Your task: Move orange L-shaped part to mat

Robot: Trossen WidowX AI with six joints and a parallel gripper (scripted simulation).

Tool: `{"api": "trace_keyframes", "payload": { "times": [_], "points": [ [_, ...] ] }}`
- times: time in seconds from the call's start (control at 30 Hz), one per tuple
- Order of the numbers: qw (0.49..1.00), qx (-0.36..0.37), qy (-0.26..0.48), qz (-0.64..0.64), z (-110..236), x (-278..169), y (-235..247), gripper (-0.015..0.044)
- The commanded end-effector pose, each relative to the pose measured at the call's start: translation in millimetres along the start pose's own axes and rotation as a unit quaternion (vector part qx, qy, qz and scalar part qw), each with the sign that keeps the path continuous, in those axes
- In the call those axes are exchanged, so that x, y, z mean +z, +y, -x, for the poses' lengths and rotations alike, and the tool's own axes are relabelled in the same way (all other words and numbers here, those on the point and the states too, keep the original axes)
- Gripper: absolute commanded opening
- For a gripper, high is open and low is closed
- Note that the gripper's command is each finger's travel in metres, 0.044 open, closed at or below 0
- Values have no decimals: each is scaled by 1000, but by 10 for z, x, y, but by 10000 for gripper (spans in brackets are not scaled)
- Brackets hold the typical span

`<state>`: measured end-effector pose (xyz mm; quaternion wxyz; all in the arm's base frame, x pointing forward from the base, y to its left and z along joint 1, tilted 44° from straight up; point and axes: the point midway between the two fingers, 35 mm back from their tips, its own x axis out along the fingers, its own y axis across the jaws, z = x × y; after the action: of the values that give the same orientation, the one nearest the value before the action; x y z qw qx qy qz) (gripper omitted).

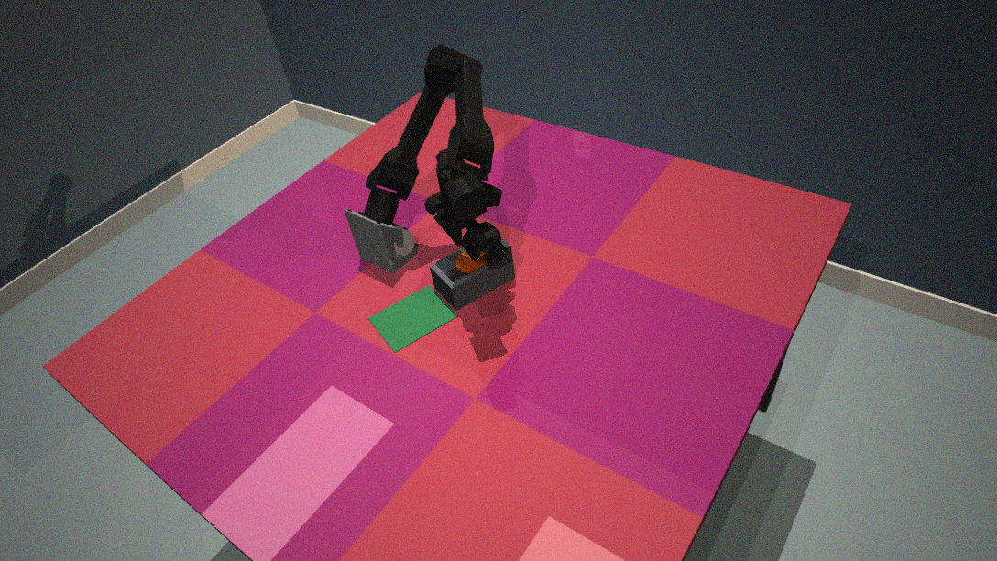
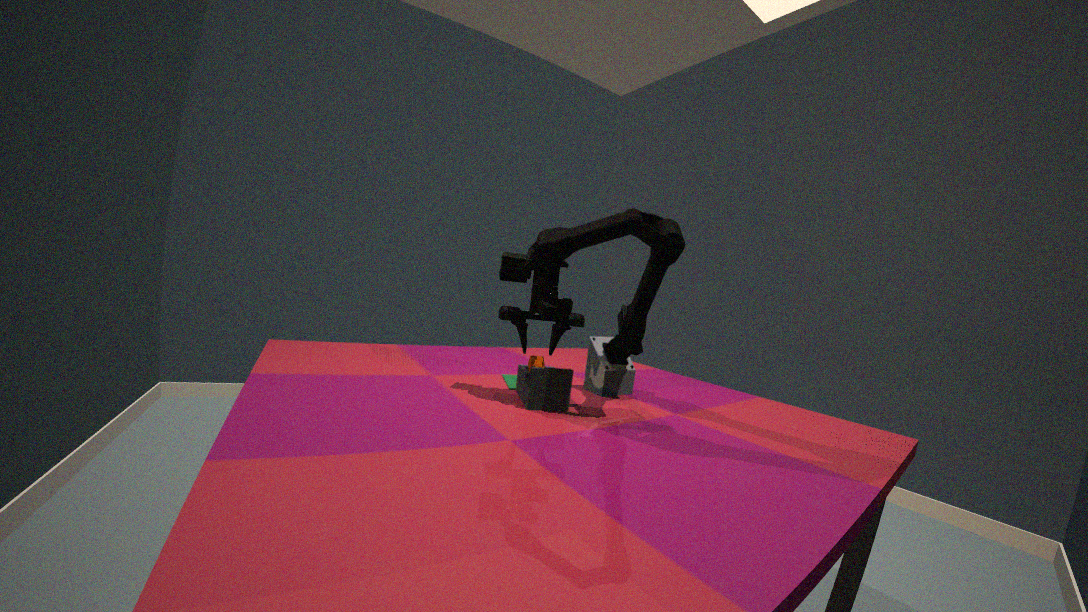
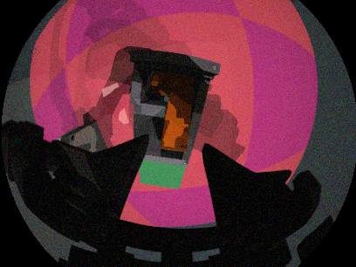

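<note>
I have the pincer (image 2: 540,346) hanging straight down over the grey tray (image 2: 544,388), its two fingers spread apart with nothing between them. In the exterior view the fingertips (image 2: 523,344) stop just above the tray's top edge, and I see a gap between them and the orange part (image 2: 536,361); whether one tip grazes the part I cannot tell from here.

The orange part sits directly under the pincer, in the tray's pocket, with one end tipped up above the rim. From the wrist view the part (image 3: 174,125) shows between and beyond my two dark fingers, a long orange face running down the tray (image 3: 205,66) toward the camera side.

The green mat (image 1: 412,318) lies flat on the table (image 1: 696,230), touching the tray's end on the near side of the pincer in the wrist view, where a strip of it (image 3: 160,174) shows right between the fingers. In the top view the mat sits just beyond the tray (image 1: 466,286), away from the pincer's wrist.

The arm's grey base (image 1: 379,240) stands on the table close beside the tray, off to one side of the pincer.
</note>
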<state>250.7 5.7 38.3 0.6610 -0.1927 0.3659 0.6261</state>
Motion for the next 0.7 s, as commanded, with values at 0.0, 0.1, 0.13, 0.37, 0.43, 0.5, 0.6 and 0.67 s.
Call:
{"api": "trace_keyframes", "payload": {
  "times": [0.0, 0.1, 0.13, 0.37, 0.43, 0.5, 0.6, 0.67],
  "points": [
    [1000, -1, -2, -2, -76, 4, -5, 280],
    [1000, -1, -2, -1, -125, 5, -5, 280],
    [1000, -1, -2, -1, -141, 5, -5, 280],
    [1000, 0, -2, -1, -254, 7, -2, 280],
    [1000, 0, -2, -1, -286, 8, 0, 280],
    [1000, 0, -3, -1, -318, 9, 3, 280],
    [1000, 0, -3, -1, -362, 10, 7, 280],
    [1000, 0, -3, -1, -372, 11, 8, 280]
  ]
}}
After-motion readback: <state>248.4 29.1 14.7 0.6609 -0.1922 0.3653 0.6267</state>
